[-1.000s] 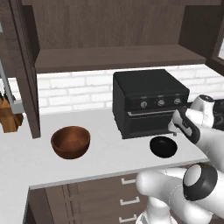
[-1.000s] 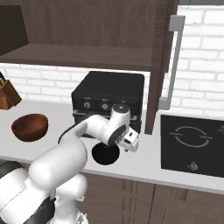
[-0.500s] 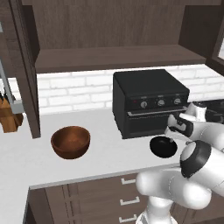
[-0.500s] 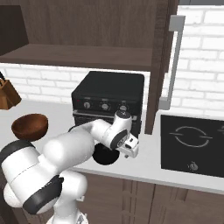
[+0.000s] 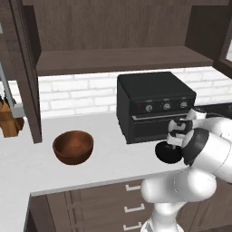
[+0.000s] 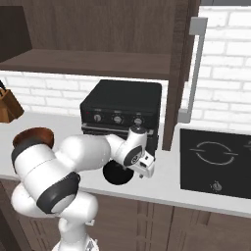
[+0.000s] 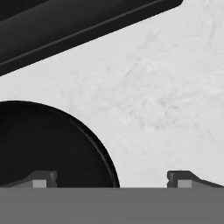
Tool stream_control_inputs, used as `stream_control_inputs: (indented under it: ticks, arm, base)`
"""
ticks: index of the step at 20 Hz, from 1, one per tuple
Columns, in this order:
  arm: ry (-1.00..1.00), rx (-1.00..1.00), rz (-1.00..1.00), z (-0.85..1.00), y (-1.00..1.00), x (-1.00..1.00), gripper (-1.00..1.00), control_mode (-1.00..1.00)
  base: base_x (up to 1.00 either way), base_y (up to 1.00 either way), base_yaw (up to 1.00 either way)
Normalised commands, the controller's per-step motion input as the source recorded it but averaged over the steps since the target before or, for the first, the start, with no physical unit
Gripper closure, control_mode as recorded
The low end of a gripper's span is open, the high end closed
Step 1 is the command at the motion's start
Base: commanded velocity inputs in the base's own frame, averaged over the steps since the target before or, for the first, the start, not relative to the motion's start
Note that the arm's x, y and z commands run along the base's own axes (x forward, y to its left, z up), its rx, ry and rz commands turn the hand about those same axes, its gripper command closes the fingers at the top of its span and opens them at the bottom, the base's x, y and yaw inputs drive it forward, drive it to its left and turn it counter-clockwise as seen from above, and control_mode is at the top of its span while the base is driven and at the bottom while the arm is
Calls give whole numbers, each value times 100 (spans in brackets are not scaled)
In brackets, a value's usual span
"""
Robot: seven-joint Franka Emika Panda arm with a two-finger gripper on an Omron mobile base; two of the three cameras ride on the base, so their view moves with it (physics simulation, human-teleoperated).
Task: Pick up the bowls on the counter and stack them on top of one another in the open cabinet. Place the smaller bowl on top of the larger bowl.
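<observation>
Gripper, jaws spread wide and apparently straddling the rim of the smaller bowl, which sits on the counter just before the black oven; larger bowl well left of the oven.

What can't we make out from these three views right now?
- Small glossy black bowl: in the left base view the white arm covers its right side; in the hand view the left and bottom edges cut it off.
- Gripper: whether a fingertip touches the bowl's rim cannot be told.
- Wide reddish-brown wooden bowl: right base view, mostly behind the arm.
- Black countertop oven: dial markings too small.
</observation>
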Motion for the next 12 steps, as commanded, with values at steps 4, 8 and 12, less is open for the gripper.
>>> stream_control_inputs:
  ticks: [4,8,12]
  arm:
    - [4,0,0,-28,0,8,-100,-100]
    - [0,0,0,-24,0,9,-100,-100]
    - [0,0,0,-24,0,8,-100,-100]
  base:
    - [0,0,0]
    - [0,0,0]
    - [0,0,0]
